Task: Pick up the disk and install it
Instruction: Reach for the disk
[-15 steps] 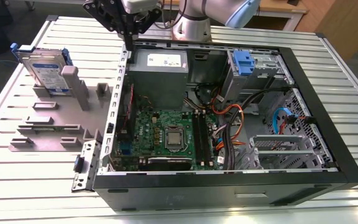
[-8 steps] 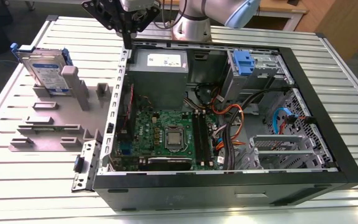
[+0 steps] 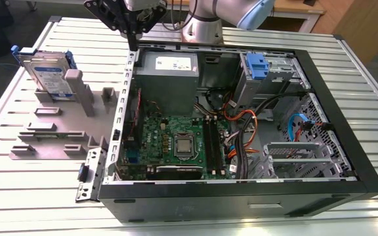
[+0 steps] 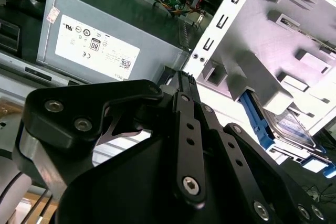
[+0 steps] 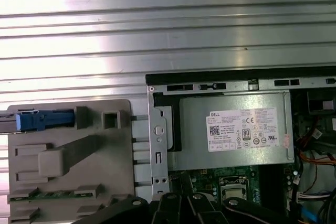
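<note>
The disk [image 3: 46,73], a silver drive with a white-and-blue label in a blue carrier, stands on edge in the grey slotted holder [image 3: 51,130] at the exterior view's left. My gripper [image 3: 133,45] hangs above the case's back left corner, to the right of the disk and apart from it, fingers shut on nothing. In the second wrist view the black fingers [image 4: 185,108] meet at the gripper [image 4: 181,76], with the disk [image 4: 290,125] off to one side. The first wrist view looks down on the disk [image 5: 44,120] edge-on and the gripper [image 5: 181,199].
An open computer case [image 3: 346,147] lies on the slatted metal table [image 3: 38,196]. Inside are a grey power supply [image 3: 169,73], a green motherboard [image 3: 175,142], cables and a blue caddy [image 3: 257,66] in the drive bay. The arm's base [image 3: 202,24] stands behind the case.
</note>
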Controlling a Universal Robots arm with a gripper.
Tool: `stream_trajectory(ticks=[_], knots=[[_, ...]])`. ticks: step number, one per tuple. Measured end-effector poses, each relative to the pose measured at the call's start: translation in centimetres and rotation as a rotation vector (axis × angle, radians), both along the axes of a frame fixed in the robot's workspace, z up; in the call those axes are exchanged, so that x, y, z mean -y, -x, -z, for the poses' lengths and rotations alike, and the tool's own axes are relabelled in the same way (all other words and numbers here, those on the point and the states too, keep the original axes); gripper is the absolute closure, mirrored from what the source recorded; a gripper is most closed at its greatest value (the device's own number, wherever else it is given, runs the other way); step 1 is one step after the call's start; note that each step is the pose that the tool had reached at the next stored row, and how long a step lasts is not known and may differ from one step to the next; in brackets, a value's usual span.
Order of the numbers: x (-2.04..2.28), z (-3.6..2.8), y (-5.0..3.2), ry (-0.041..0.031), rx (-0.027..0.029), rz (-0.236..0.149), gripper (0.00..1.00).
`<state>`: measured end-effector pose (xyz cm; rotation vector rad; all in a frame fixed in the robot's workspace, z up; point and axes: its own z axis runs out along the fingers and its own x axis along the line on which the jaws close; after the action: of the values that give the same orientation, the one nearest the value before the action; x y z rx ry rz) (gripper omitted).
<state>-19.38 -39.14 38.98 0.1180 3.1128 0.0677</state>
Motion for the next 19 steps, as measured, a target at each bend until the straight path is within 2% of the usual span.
stream_trajectory(ticks=[14, 19], knots=[[-0.23, 0.04, 0.91, 0.0000, 0.0000, 0.000, 0.89], [-0.23, 0.04, 0.96, 0.0000, 0.0000, 0.000, 0.89]])
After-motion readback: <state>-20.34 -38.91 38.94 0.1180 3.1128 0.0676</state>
